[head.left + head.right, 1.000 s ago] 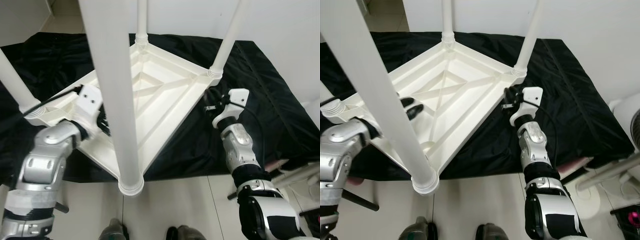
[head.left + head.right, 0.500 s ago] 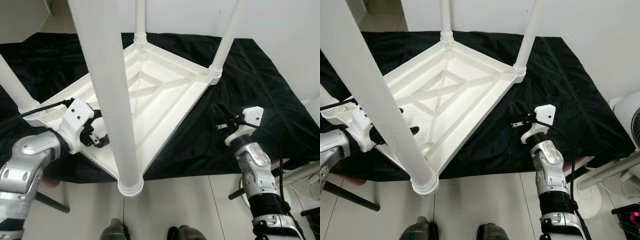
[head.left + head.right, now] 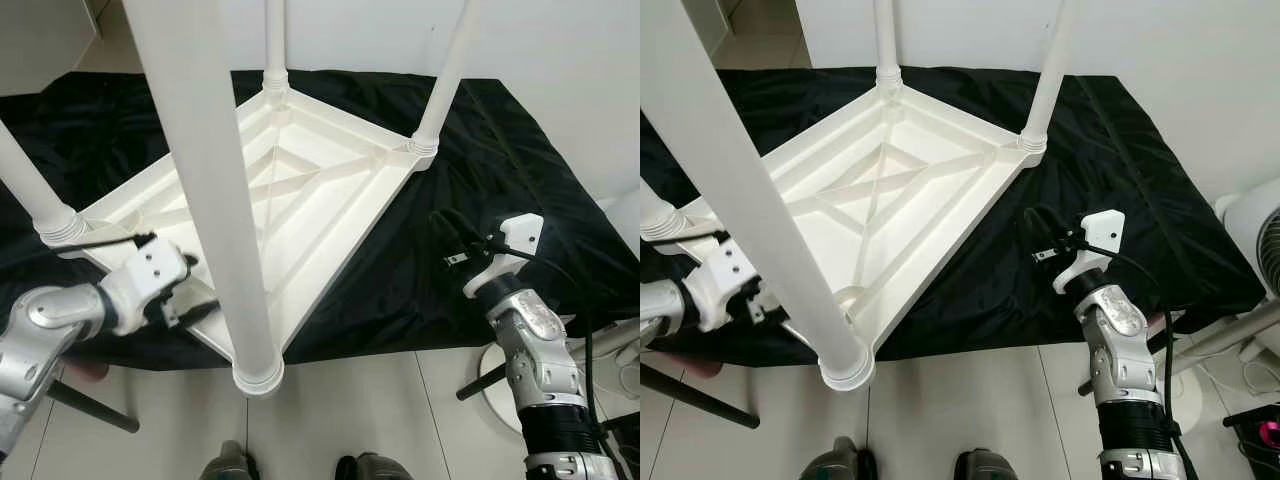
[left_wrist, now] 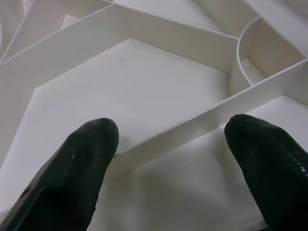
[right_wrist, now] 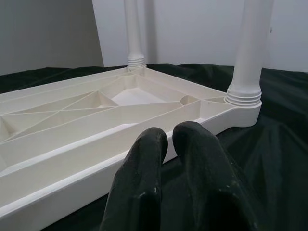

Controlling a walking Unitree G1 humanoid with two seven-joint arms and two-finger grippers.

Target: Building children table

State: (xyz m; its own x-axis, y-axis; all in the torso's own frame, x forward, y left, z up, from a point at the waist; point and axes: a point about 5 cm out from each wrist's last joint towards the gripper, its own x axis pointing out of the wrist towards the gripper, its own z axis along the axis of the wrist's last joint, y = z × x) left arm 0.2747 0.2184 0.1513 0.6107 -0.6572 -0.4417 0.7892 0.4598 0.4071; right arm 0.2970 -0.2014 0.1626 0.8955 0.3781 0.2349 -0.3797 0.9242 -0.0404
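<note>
Left eye view: only the right end effector is apart from the upturned table (image 3: 300,190), the left is at its rim; left (image 3: 195,305) spread, right (image 3: 447,232) closed.

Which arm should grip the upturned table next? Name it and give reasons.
Probably the left. The left gripper is open at the table rim by the near leg, fingers straddling a rib. The right gripper is shut, apart from the table over the black cloth.
</note>
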